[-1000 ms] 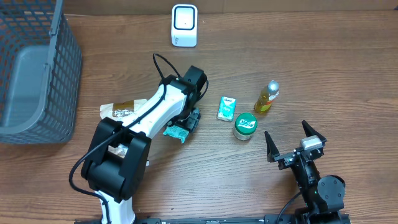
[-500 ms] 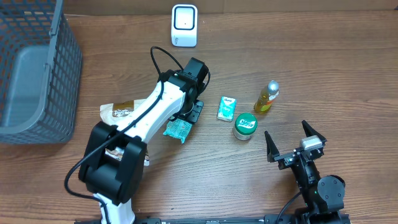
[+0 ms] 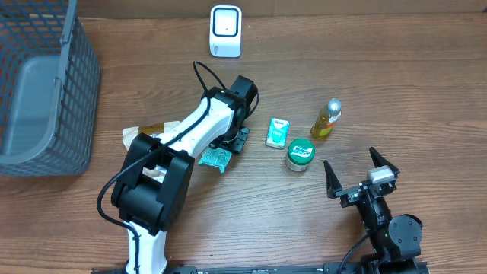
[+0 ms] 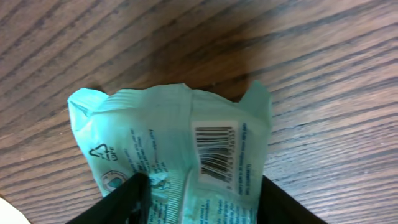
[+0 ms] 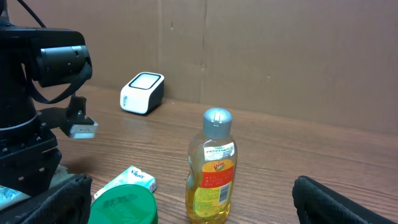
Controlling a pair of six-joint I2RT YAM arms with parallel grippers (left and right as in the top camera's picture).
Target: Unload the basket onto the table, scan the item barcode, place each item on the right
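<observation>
A crumpled teal packet [image 4: 168, 137] lies on the wooden table, its barcode [image 4: 216, 152] facing up in the left wrist view. My left gripper [image 4: 202, 202] reaches down over it, one black finger against each side of the packet, still part open. From overhead the packet [image 3: 214, 158] shows just below the left gripper [image 3: 232, 142]. The white scanner [image 3: 226, 30] stands at the table's far edge, also in the right wrist view as the scanner [image 5: 142, 93]. My right gripper [image 3: 351, 161] rests open at the front right, holding nothing.
A small tissue pack [image 3: 278, 132], a green-lidded jar [image 3: 300, 153] and a yellow bottle [image 3: 326, 118] stand right of the left arm. A brown packet [image 3: 148, 135] lies to its left. A grey mesh basket [image 3: 38, 84] fills the far left corner.
The left wrist has shifted slightly over the teal packet and its jaws have narrowed onto it; the packet has crept a little up the table. The right arm has not moved.
</observation>
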